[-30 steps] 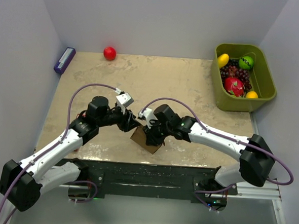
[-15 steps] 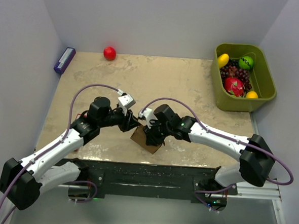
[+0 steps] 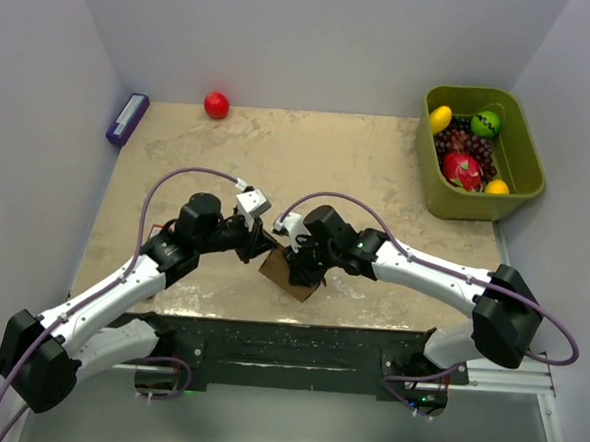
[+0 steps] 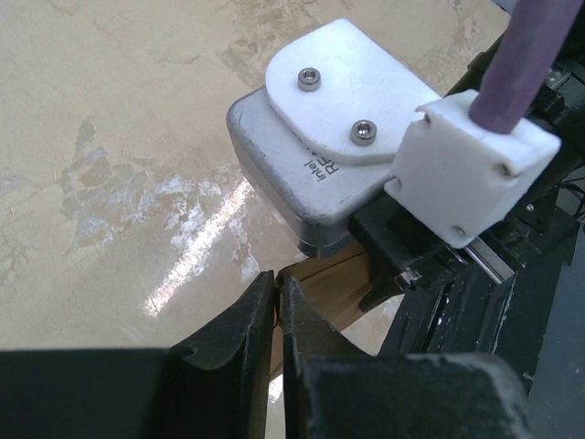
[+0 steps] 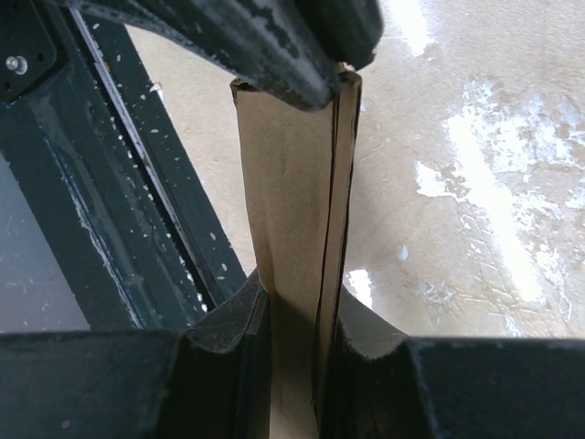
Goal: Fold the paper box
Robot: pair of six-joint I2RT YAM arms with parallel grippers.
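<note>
**At 6 o'clock on the table [image 3: 329, 153]: paper box [image 3: 293, 283] clamped in the right gripper [image 3: 302, 266]**

Near the table's front edge, at about 6 o'clock in the overhead view, the brown paper box shows as a tilted panel. It lies beneath the spot where the right gripper and the left gripper [image 3: 261, 245] meet.

The right gripper reaches in from 3 o'clock and is clenched on the box. In the right wrist view the card is squeezed flat. It runs straight out between the two fingers [image 5: 228, 320], one pressed to each face, and on toward 12 o'clock of that view. At its far end a dark finger [image 5: 274, 41] of the other arm lies across the card's tip.

The left gripper comes in from 9 o'clock and meets the box at its 10 o'clock corner. In the left wrist view its fingers [image 4: 238, 329] are drawn almost together, with only a thin slit between them. A brown card edge shows just past the tips at 1 o'clock, under the right arm's grey wrist camera [image 4: 302, 174]. Whether the card is nipped in that slit cannot be told.

Well apart from the box are a green bin [image 3: 527, 165] of fruit at 2 o'clock, a red ball [image 3: 216, 104] at 11 o'clock and a purple-blue box [image 3: 127, 119] at 10 o'clock.
</note>
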